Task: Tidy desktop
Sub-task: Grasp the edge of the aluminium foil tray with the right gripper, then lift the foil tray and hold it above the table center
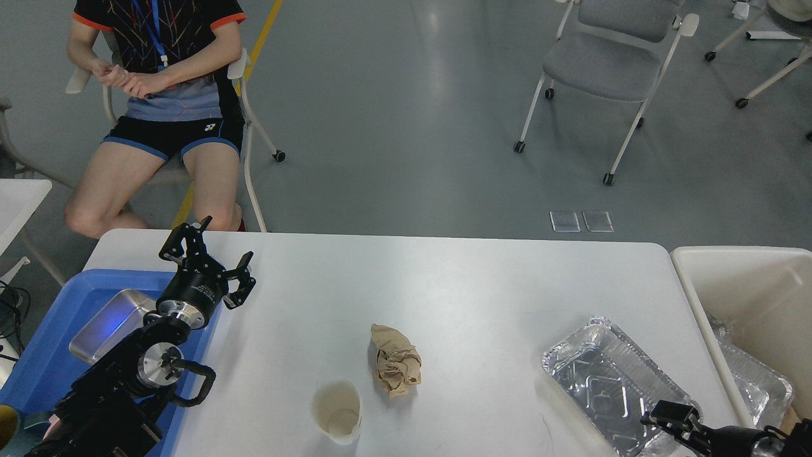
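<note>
Near the front edge of the desktop (482, 285) lie a crumpled paper wad (395, 360), a paper cup (337, 410) and a foil tray (612, 381); all look light and crushable, best pinched at rims. The left gripper (214, 257) hangs empty with fingers apart over the left edge, while whether the right gripper (666, 419) at the front right corner is spread or closed cannot be told.

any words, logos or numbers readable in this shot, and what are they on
"YONEX": small white logo on the seated person's black shorts, only just legible.
The left pincer's black wrist body carries tiny print, too small to read.
Nothing readable on the paper cup, crumpled brown paper, foil tray or blue tray.
</note>
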You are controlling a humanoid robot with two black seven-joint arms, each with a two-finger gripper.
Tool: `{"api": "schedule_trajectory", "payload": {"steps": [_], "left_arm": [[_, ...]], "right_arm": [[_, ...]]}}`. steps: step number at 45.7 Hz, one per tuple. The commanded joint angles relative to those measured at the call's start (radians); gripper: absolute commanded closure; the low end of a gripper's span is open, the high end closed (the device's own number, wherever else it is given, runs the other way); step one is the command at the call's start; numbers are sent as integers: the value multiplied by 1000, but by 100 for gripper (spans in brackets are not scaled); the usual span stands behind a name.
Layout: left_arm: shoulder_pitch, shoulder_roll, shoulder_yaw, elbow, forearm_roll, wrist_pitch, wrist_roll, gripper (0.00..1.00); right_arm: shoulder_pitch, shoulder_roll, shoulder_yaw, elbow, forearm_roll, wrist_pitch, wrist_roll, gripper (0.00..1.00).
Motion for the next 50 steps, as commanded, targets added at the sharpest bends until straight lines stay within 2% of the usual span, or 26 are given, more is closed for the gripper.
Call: {"api": "schedule_trajectory", "payload": {"steps": [1, 4, 5, 17, 33, 45, 50], "left_arm": [[1, 0, 1, 0, 0, 1, 1, 3], [1, 0, 1, 0, 0, 1, 1, 3], [1, 0, 1, 0, 0, 1, 1, 3], [10, 2, -1, 0, 0, 2, 0, 3], [24, 22, -4, 0, -3, 2, 0, 3], [41, 22, -5, 0, -3, 2, 0, 3], [39, 22, -5, 0, -3, 2, 1, 3]], "right_arm": [[-2, 15, 0, 0, -39, -3, 5, 78], [-3, 28, 0, -3, -85, -5, 5, 98], [-3, 32, 2, -6, -100, -5, 6, 100], [9, 48, 3, -58, -148, -5, 6, 100], [66, 57, 17, -86, -392, 28, 6, 100], [282, 54, 19, -80, -390, 218, -3, 100], [401, 57, 19, -83, -390, 343, -11, 100]]}}
